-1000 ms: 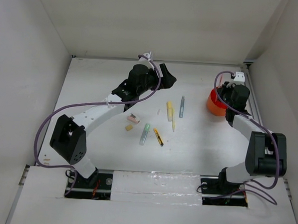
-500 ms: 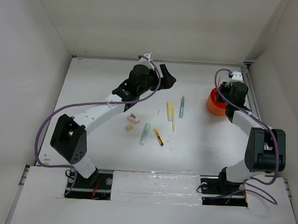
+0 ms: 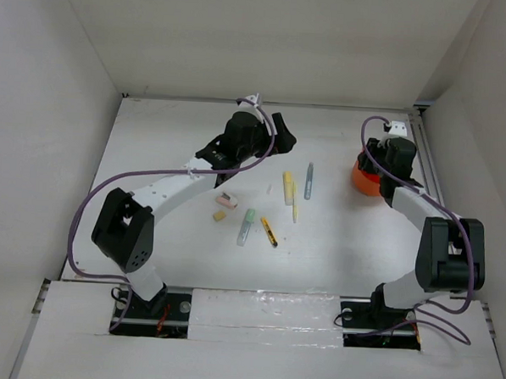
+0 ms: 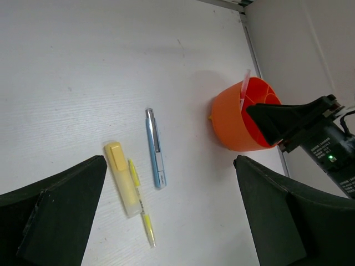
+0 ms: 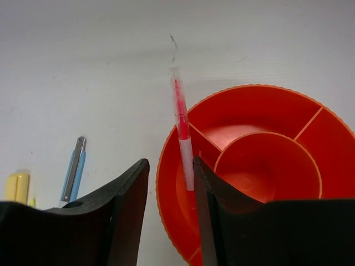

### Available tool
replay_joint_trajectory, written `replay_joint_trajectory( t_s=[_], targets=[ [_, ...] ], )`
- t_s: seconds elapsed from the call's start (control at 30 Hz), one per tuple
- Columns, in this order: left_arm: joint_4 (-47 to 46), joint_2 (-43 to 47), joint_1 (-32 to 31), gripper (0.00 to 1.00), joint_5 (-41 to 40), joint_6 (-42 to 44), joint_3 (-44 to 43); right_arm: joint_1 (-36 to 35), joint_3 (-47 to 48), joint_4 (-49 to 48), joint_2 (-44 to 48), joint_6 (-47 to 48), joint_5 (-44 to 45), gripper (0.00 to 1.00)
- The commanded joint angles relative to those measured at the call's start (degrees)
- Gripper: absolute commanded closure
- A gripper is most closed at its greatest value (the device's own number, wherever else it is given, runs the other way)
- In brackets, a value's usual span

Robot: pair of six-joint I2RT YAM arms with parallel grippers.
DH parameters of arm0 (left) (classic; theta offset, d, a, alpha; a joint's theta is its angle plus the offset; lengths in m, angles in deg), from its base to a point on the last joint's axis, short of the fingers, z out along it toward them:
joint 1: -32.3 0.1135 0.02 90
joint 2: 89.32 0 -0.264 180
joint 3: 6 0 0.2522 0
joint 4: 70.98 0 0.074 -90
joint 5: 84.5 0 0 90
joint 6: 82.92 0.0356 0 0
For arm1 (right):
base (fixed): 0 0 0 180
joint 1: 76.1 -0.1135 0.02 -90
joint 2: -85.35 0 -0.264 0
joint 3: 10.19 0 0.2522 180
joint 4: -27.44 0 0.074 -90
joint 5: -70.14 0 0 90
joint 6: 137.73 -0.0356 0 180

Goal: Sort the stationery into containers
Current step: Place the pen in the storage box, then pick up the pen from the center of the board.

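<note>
White table (image 3: 154, 138), seven items (image 3: 288, 188), one red pen (image 5: 181, 124) in pot (image 5: 260, 160), left pincer (image 4: 169, 159) agape empty, right pincer (image 5: 170, 160) parted

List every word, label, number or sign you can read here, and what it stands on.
None readable. The orange pot, red pen, grey-blue pen and yellow marker show no lettering. The top view is too coarse to show any print.

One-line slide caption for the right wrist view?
Red pen leans in an outer compartment of the orange pot, between the parted fingers of the right claw.
</note>
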Motion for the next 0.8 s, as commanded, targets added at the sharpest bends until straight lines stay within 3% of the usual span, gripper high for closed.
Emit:
replay_joint_trajectory(
  t_s=[0.0,0.23,0.33,0.37,0.57,0.7,0.77],
  targets=[
    [0.82,-0.81,0.1,0.0,-2.17,-0.31,-3.6,-0.8,0.82,-0.62,2.88,-0.74,1.82,0.56],
    [4.76,-3.52,0.1,0.0,-5.16,-2.23,-5.8,-5.27,-1.02,-0.62,10.96,-2.07,0.51,0.45],
    [11.44,-5.99,1.24,0.0,-6.57,-4.61,-10.28,-11.85,0.72,3.41,12.11,-2.59,3.75,0.35],
    [12.76,-7.39,1.77,0.0,-7.18,-4.61,-11.33,-13.61,0.73,7.17,12.12,-3.81,5.76,0.27],
    [25.23,-10.39,1.77,0.0,-14.82,-7.69,-19.05,-25.12,-2.06,17.83,11.6,-15.06,12.98,0.28],
    [32.62,-15.91,1.77,0.0,-16.15,-7.69,-26.01,-34.0,-2.78,20.74,8.62,-18.85,16.51,0.42],
    [35.96,-17.94,1.77,0.0,-16.15,-7.69,-29.34,-38.04,-2.0,21.79,6.59,-19.9,18.59,0.45]
  ],
)
